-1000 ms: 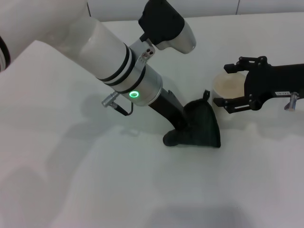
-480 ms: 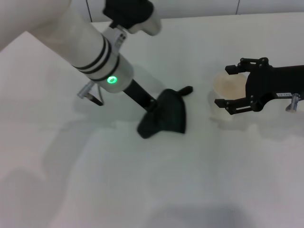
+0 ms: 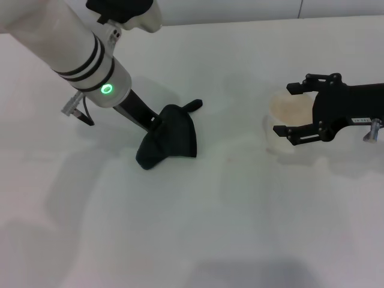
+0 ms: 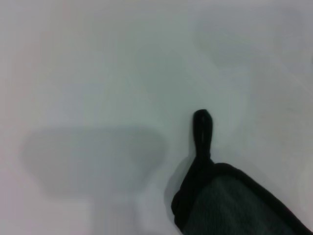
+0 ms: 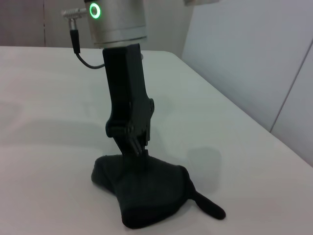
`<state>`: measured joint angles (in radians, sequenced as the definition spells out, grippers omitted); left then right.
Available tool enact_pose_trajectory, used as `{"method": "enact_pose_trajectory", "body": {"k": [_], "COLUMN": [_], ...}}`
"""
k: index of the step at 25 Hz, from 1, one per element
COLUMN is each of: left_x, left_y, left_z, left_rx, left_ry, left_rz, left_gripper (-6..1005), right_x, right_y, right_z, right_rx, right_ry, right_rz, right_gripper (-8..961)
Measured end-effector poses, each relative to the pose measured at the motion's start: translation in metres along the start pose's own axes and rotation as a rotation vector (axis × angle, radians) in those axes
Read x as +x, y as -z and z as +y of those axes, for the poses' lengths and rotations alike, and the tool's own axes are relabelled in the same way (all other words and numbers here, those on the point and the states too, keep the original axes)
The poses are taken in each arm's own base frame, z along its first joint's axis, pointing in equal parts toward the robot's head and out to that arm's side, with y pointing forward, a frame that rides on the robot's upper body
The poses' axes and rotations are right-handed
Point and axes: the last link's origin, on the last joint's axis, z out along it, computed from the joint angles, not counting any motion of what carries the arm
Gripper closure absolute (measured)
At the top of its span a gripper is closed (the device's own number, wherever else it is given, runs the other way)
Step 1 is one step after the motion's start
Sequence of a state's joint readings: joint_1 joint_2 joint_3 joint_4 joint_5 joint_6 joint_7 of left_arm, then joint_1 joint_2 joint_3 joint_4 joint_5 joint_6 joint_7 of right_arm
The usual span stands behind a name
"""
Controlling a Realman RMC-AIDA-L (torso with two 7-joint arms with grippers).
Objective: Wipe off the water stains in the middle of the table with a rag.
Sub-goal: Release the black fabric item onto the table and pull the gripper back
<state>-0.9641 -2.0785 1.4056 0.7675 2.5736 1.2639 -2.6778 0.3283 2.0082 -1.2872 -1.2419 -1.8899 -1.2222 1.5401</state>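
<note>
Now we see the left gripper (image 3: 157, 129) pointing down into the rag (image 3: 170, 141), clamped on the cloth where it bunches up above the table (image 3: 198, 228). The black rag spreads out under and just beyond the gripper, bunched and raised off the white surface, with its narrow tail (image 3: 193, 105) pointing away from the gripper toward the table's far side. In the right wrist view we catch the gripper (image 5: 134, 147) standing almost upright, tips sunk in the rag (image 5: 146, 193). Off to the side, well apart, the right gripper (image 3: 299, 111) hangs with its two fingers spread on either side of a pale cup (image 3: 290, 109). We cannot make out any stain on the table near either gripper.
</note>
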Motion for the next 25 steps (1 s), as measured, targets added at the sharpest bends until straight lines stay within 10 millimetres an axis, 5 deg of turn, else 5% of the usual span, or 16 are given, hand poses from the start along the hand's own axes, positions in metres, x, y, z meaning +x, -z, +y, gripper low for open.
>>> {"method": "enact_pose_trajectory", "body": {"k": [17,25], "left_x": [-0.01,-0.01], "left_y": [0.008,0.006], "left_z": [-0.01,-0.011], "left_rx": [0.063,0.071], "left_ry": [-0.056,-0.055], "left_rz": [-0.022,-0.012], "left_gripper": [915,619], "right_x": [-0.001,-0.001], "right_y": [0.0,0.0], "right_z": [0.0,-0.001], "right_rx": [0.003,0.005], "right_ry": [0.0,0.002], "right_rz": [-0.001,-0.001], "right_gripper": [81,81]}}
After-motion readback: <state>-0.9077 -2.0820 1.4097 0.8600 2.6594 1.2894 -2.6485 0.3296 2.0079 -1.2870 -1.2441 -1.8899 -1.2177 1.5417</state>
